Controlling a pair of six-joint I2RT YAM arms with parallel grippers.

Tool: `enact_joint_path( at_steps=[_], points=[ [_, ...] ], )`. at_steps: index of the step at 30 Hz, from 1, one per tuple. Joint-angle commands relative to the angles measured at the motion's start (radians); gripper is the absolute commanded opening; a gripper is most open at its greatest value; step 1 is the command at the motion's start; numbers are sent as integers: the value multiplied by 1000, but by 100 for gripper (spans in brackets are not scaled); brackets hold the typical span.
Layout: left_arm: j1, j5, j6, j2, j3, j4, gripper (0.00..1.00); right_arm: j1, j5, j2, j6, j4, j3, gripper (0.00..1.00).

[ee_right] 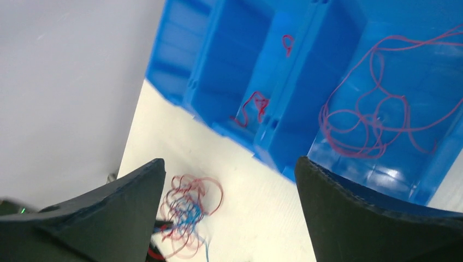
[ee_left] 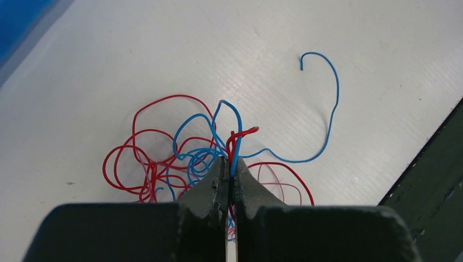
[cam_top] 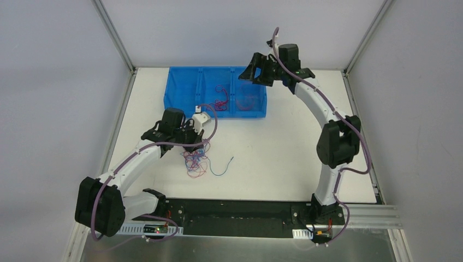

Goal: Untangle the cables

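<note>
White table (cam_top: 284, 164), grey walls. Blue bin (cam_top: 180, 95) at far edge, red wires (cam_top: 221, 102) in mid & right compartments. R gripper (cam_top: 256, 68) hovers over bin's right end, jaws wide, nothing held. L gripper (ee_left: 229, 164) clamped on red+blue strands of cables (cam_top: 195, 161), tangle lying left of table centre. Step, prob: pulling one strand free. Next: lift slowly so the rest drops off w/o snagging.

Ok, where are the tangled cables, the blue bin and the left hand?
tangled cables (ee_left: 188, 155): left wrist view, tangle's middle
blue bin (cam_top: 183, 90): top view, bare left compartment
left hand (ee_left: 230, 166): left wrist view, between fingertips
</note>
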Motion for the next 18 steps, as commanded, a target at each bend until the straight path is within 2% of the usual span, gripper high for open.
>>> enact_joint_path(
  at_steps=[1,4,10,16,17,18],
  points=[
    [-12,76,-63,17,70,-23,0,-21,-126,-196,-114,-168,15,94],
    [-53,90,-109,51,114,-16,0,-54,-189,-249,-164,-228,-34,95],
    [-181,91,-355,214,273,115,0,-100,-331,-342,-308,-330,-220,95],
    [-220,189,-492,215,353,146,1,-94,-414,-441,-393,-347,-421,95],
    [-219,200,-509,212,345,144,17,-83,-416,-447,-395,-342,-442,95],
    [-213,209,-513,207,336,131,39,-67,-412,-449,-404,-344,-456,95]
  ],
)
